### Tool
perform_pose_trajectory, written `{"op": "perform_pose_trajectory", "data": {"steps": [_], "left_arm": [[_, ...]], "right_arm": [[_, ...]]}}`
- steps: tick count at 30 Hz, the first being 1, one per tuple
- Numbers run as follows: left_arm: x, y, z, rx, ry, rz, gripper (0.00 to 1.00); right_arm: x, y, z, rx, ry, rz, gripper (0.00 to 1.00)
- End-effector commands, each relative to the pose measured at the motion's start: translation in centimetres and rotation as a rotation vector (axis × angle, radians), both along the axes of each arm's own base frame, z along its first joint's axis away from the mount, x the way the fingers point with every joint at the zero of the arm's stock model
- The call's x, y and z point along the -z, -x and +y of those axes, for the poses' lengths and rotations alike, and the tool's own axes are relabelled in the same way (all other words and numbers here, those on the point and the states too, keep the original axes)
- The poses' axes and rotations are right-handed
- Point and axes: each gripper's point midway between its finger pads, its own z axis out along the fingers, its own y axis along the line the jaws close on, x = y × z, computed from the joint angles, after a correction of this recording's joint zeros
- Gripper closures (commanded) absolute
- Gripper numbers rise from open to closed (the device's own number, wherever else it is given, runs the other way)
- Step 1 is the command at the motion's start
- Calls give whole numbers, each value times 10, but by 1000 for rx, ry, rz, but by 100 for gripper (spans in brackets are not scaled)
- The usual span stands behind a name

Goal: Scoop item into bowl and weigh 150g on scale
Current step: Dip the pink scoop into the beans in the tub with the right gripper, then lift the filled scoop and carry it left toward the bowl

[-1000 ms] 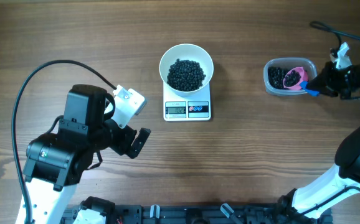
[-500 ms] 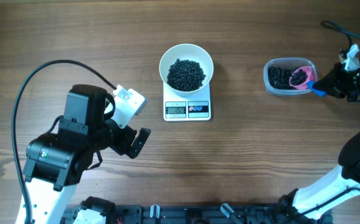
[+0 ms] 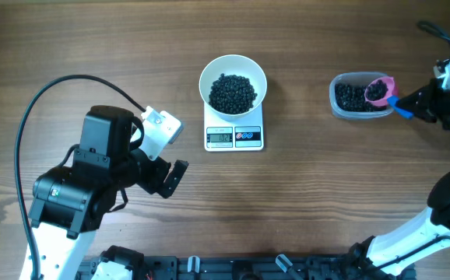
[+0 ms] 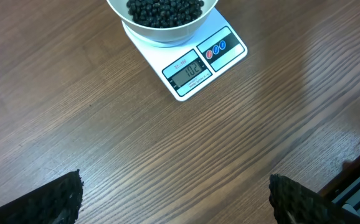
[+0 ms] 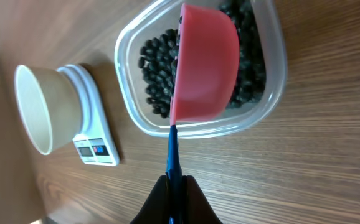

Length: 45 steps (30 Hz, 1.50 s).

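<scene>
We see a table (image 3: 326, 202) of brown wood grain with a soft, matt sheen. The bowl (image 3: 206, 78) looks smooth and white, and the scale (image 4: 186, 70) is white plastic. The item (image 4: 164, 9) is glossy black, the tub (image 5: 230, 127) clear plastic, and the scoop (image 5: 205, 68) smooth pink plastic.

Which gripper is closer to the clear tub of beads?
Right. The right gripper holds a pink scoop over the tub; the left gripper hangs open far beyond the scale.

bowl (image 3: 205, 81) on scale (image 3: 234, 138); tub (image 3: 356, 114) to right
</scene>
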Motion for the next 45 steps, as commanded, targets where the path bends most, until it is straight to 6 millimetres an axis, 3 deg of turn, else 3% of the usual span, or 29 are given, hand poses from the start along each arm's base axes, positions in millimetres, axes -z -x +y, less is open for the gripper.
{"op": "perform_pose_trajectory", "data": {"steps": [1, 21, 34, 45], "left_arm": [[-7, -2, -2, 19, 8, -23, 0], [-7, -2, -2, 19, 8, -23, 0], [-7, -2, -2, 18, 9, -23, 0], [-7, -2, -2, 18, 9, -23, 0]], "right_arm": [[-13, 2, 11, -32, -78, -59, 96], [-56, -12, 50, -44, -347, -205, 96], [-87, -18, 161, -282, -417, -215, 95], [-89, -22, 245, -461, -421, -218, 95]]}}
